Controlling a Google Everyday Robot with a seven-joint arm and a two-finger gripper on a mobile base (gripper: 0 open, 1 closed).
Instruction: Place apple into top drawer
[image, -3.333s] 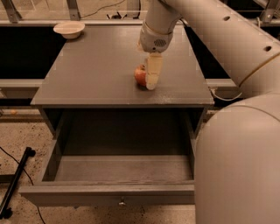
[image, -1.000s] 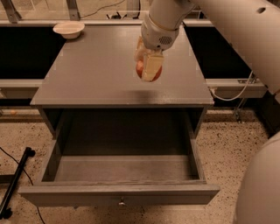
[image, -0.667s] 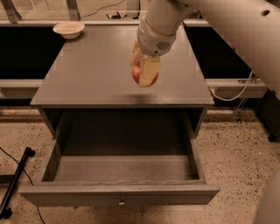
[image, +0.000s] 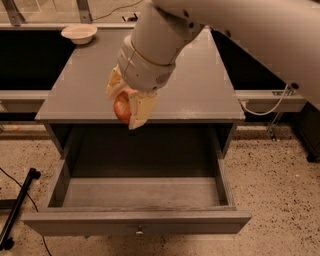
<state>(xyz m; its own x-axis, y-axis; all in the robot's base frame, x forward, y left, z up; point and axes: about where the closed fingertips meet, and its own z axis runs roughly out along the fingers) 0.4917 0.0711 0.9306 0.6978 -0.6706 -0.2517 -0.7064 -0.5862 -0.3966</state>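
My gripper (image: 126, 102) hangs in the air over the front edge of the grey cabinet top (image: 200, 95), just above the back of the open top drawer. Its pale fingers (image: 140, 107) are shut on the red apple (image: 121, 107), which shows between them. The top drawer (image: 137, 222) is pulled fully out below, wide and shallow, with a small metal knob (image: 139, 231) on its front panel. Its inside holds nothing.
A pale shallow bowl (image: 79, 33) sits at the far left corner of the cabinet top. A black stand leg (image: 17, 212) and cable lie on the speckled floor at left. A grey rail with a white cable (image: 270, 100) runs at right.
The gripper has lifted the apple off the cabinet top and carried it forward and left, toward the open drawer.
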